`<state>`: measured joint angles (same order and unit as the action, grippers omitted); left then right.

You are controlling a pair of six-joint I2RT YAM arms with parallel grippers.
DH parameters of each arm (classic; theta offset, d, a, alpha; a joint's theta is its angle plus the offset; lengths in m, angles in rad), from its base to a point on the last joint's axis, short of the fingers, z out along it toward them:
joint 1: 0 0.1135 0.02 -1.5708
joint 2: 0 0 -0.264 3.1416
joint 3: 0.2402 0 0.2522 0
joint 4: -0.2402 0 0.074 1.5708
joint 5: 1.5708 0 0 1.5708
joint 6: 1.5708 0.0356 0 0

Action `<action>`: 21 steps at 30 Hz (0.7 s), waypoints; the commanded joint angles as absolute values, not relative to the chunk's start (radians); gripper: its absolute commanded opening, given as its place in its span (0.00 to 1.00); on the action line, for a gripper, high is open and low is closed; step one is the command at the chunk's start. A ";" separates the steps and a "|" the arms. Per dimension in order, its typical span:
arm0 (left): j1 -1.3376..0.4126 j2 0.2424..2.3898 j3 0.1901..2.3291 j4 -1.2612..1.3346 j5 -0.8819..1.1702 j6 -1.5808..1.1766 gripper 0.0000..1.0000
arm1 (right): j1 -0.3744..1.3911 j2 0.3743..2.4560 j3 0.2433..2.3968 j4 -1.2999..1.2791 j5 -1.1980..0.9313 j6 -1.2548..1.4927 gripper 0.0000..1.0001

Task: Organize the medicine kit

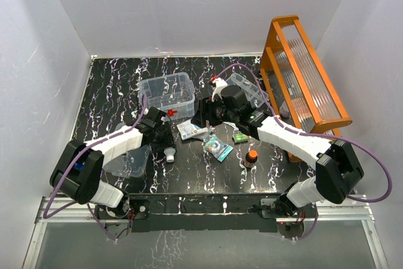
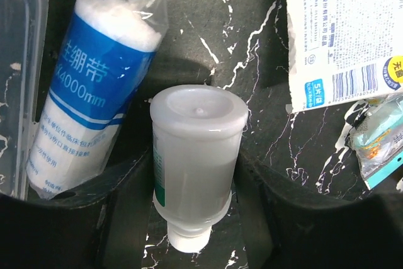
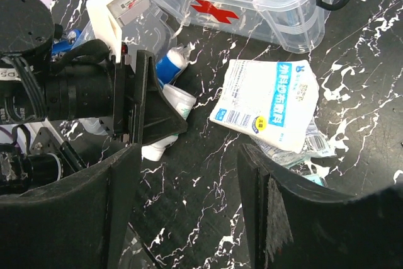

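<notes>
The medicine kit's clear box [image 1: 167, 96] stands open at the back of the table, its red cross [image 3: 214, 9] facing the right wrist camera. A clear flat part [image 1: 126, 160] lies at the front left. A white plastic bottle [image 2: 198, 137] lies on the table, and my left gripper [image 2: 194, 163] has a finger against each of its sides. A blue-and-white bandage roll [image 2: 94, 80] lies just left of it. My right gripper [image 3: 189, 162] hangs open over bare table, nothing between its fingers, beside a white packet [image 3: 267, 102].
A tall orange rack [image 1: 302, 80] stands at the right, with another clear plastic piece [image 1: 247, 87] beside it. A teal packet [image 1: 218, 148], a small green box [image 1: 239, 137] and a brown bottle with an orange cap [image 1: 251, 157] lie in front of the right arm.
</notes>
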<state>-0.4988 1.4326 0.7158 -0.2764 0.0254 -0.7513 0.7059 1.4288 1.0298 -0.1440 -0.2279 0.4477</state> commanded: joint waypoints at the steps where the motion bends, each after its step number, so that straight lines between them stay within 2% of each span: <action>1: -0.515 1.431 0.744 -0.290 -0.015 -0.694 0.45 | 0.708 1.414 1.016 -0.071 -0.181 0.452 0.60; 11: -0.517 1.280 0.787 -0.217 0.163 -0.371 0.36 | 0.702 1.367 1.024 -0.083 -0.220 0.422 0.63; 17: -0.517 1.209 0.927 -0.141 0.270 -0.243 0.36 | 0.695 1.367 1.140 -0.140 -0.321 0.633 0.69; 21: -0.517 1.204 0.984 -0.152 0.335 -0.091 0.36 | 0.694 1.375 1.192 -0.166 -0.266 0.678 0.70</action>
<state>-0.5129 1.2488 0.9176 -0.1917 0.2317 -0.2794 0.6983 1.4029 1.1030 -0.1734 -0.2794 0.5915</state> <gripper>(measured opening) 0.455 0.698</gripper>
